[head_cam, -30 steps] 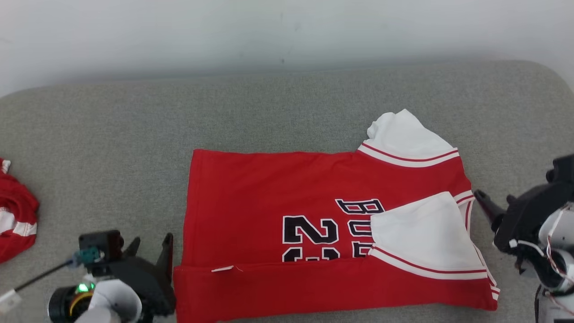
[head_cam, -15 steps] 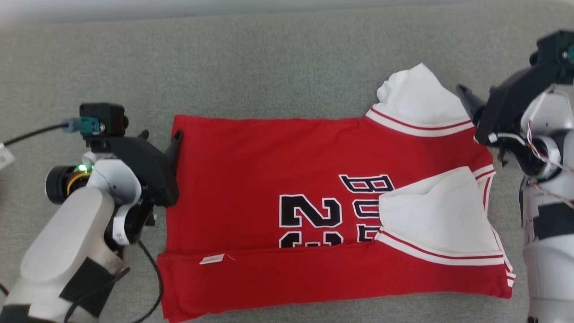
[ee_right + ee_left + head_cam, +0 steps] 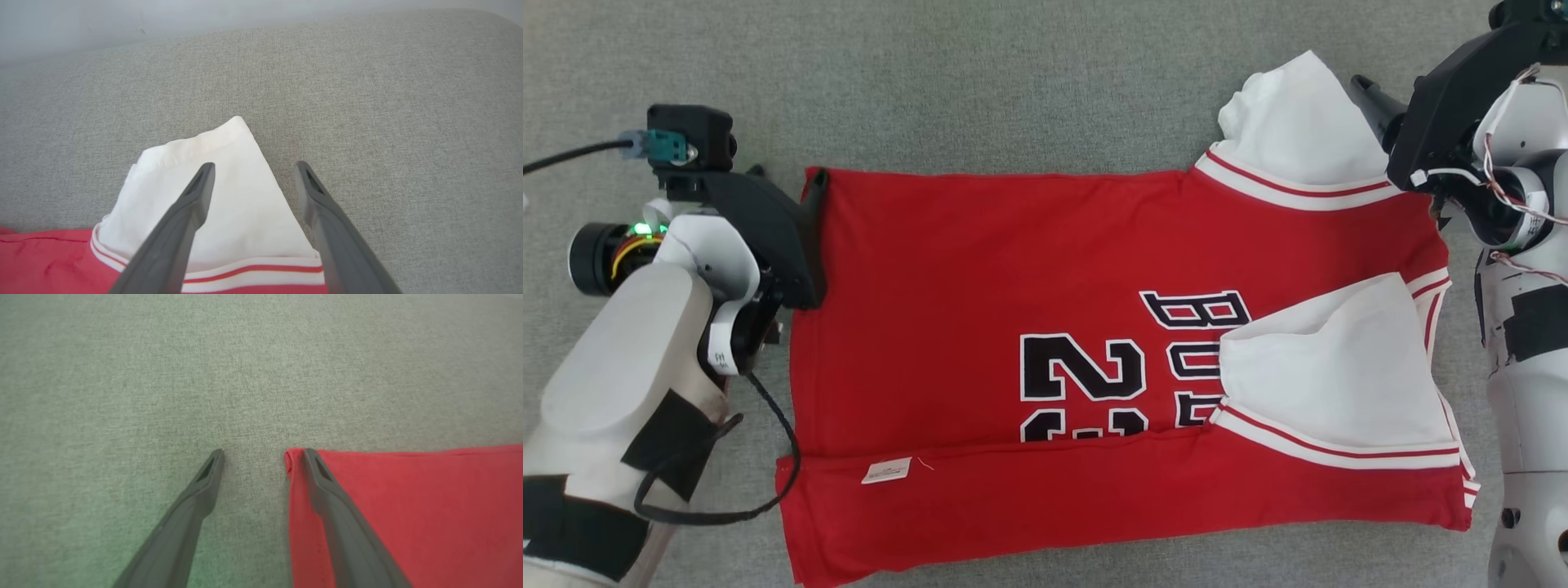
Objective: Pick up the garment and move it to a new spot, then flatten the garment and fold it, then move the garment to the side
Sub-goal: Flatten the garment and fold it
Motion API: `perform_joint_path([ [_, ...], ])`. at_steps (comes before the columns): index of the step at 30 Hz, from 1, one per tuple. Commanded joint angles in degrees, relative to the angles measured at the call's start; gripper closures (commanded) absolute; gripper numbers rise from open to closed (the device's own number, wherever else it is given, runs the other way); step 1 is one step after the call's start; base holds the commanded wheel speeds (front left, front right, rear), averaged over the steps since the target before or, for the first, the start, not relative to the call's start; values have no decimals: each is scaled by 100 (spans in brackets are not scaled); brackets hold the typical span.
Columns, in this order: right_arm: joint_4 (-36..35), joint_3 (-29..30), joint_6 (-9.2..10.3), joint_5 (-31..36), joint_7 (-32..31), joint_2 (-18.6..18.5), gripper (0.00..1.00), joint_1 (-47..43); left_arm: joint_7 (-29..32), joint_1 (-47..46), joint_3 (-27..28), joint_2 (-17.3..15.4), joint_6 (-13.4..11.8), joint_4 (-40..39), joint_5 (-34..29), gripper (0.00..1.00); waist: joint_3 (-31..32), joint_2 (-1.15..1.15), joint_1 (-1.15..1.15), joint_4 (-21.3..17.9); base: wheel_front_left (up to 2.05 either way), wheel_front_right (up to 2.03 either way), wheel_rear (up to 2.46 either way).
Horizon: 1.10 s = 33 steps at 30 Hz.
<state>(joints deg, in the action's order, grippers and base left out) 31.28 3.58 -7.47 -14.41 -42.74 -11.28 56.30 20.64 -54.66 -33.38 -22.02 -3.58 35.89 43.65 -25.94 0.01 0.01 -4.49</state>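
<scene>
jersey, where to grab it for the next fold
Probably the far edge of the jersey, since its near edge is folded in. The left gripper pinches the far hem corner from the left, where its open fingers straddle it; the right gripper takes the white sleeve from the right.

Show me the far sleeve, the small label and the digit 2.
far sleeve (image 3: 241, 196): right wrist view, its white middle.
small label (image 3: 886, 471): head view, its centre.
digit 2 (image 3: 1086, 371): head view, its black stroke.
</scene>
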Motion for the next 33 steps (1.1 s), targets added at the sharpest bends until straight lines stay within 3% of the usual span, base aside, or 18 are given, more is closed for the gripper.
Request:
perform_joint_path([
  [1, 36, -8, -2, -47, 57, -63, 0, 60, 71, -10, -62, 53, 34, 79, -12, 0, -66, -1, -1, 1, 0, 0, 0],
  [24, 475, -159, -2, -197, 282, -266, 0, 210, 929, 40, -489, 103, 421, -15, 156, 0, -70, -1, -1, 43, 0, 0, 0],
  [25, 484, -177, -2, -177, 275, -258, 0, 231, 942, 31, -499, 100, 433, -6, 151, 13, -79, -1, -1, 36, 0, 0, 0],
  [26, 496, -188, -2, -162, 266, -252, 0, 256, 957, 16, -507, 95, 436, 6, 153, 56, -90, -1, -1, 30, 0, 0, 0],
  [27, 511, -200, -2, -158, 272, -247, 0, 277, 976, 1, -524, 80, 426, 25, 134, 84, -101, -1, -1, 26, 0, 0, 0],
  [28, 534, -220, -2, -146, 261, -242, 0, 295, 1018, -6, -544, 61, 424, 50, 129, 100, -110, -1, -1, 22, 0, 0, 0],
  [33, 646, -220, -2, -73, 197, -317, 0, 410, 1154, -29, -545, 13, 523, 56, 247, 100, -143, -1, -1, 36, 0, 0, 0],
])
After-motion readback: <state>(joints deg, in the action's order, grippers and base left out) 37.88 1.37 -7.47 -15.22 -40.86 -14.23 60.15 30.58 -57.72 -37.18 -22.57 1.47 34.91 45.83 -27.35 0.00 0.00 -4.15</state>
